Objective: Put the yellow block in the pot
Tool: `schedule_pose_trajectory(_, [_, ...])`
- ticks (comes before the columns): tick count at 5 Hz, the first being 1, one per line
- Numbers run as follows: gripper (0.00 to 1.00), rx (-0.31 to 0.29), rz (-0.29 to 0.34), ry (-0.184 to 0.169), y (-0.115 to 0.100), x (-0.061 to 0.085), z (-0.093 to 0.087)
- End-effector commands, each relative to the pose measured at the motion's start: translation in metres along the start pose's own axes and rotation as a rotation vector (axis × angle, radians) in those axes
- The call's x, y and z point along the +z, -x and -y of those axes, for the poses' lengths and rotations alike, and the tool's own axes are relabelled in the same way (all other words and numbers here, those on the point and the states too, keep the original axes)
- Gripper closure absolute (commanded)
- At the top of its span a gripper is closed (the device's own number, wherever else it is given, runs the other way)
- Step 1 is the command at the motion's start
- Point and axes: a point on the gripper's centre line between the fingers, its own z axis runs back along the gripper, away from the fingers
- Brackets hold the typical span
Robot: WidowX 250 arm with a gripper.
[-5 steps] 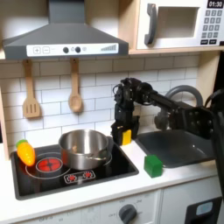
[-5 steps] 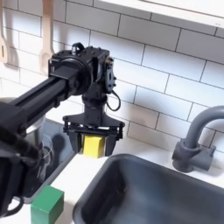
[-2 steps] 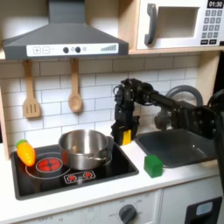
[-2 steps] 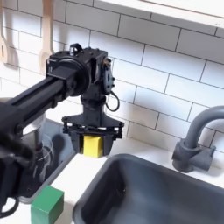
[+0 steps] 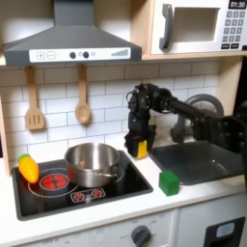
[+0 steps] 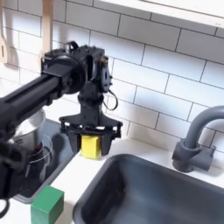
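One green cube (image 5: 169, 181) sat closest to the camera in the first exterior view, on the white counter (image 5: 116, 214) just off the front right corner of the black stovetop (image 5: 82, 190), well apart from everything else. It turned up in the second exterior view too, down in the bottom left corner (image 6: 47, 207). On the stove, an orange-yellow toy vegetable (image 5: 28, 169) with a green tip lay at the first exterior view's left edge, and the pot (image 5: 93, 163) stood next to it, shiny steel with fairly high walls. Couldn't really see inside the pot from that angle, so no idea if anything was in it.

Just right of the pot in the first exterior view, the gripper (image 5: 140, 149) hung pointing straight down, off the end of the black arm (image 5: 188, 112) reaching in from the right. Its jaws were clamped on the yellow block (image 5: 140, 149), one finger on each side, which was way clearer in the second exterior view (image 6: 90, 145). The block was down on the counter, near the pot's right rim but not over it, roughly between the stove and the grey sink (image 5: 193, 161).

Behind all that was the white tile wall (image 5: 58, 96) with two wooden utensils (image 5: 35, 101) hanging on it, a grey hood (image 5: 68, 43) above, and a microwave (image 5: 198, 26) top right.
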Motion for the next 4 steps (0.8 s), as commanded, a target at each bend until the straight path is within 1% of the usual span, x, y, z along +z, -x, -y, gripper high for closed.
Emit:
schedule_pose_trajectory(1, [1.0, -0.032, 0.084, 0.038, 0.01, 0.048, -0.002])
schedule_pose_trajectory(2, [1.0, -0.017, 0.098, 0.05, 0.014, 0.06, -0.017])
schedule_pose_trajectory(3, [1.0, 0.006, 0.12, 0.062, 0.015, 0.074, -0.036])
schedule_pose_trajectory(4, [1.0, 0.047, 0.109, 0.066, 0.013, 0.075, -0.062])
